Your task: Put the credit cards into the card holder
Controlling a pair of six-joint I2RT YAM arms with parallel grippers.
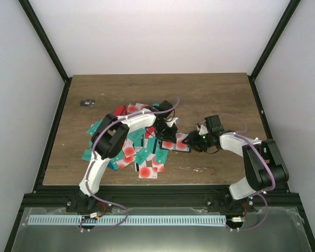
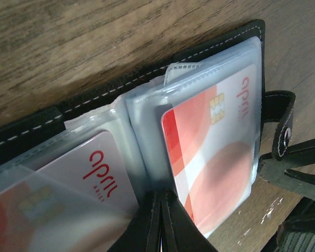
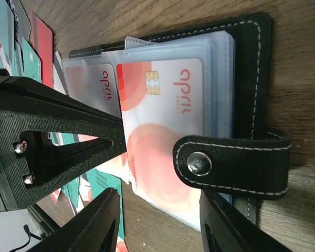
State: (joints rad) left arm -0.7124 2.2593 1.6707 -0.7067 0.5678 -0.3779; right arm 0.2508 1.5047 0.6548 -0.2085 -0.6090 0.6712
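The left gripper [image 2: 161,199] is closed, its tips pressing the fold of the open card holder [image 3: 249,79], while the right gripper [image 3: 160,202] stands half open beside the snap tab [image 3: 236,163], gripping nothing.

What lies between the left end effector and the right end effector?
Only the open card holder, holding white red-circled cards; the top external view shows it between the left end effector and right end effector.

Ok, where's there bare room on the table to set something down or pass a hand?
Bare wood: the far strip of the table behind the credit cards, the far-right corner beyond the right arm, and the near edge between the arm bases. Crowded: left-centre, where cards spread up to the card holder.
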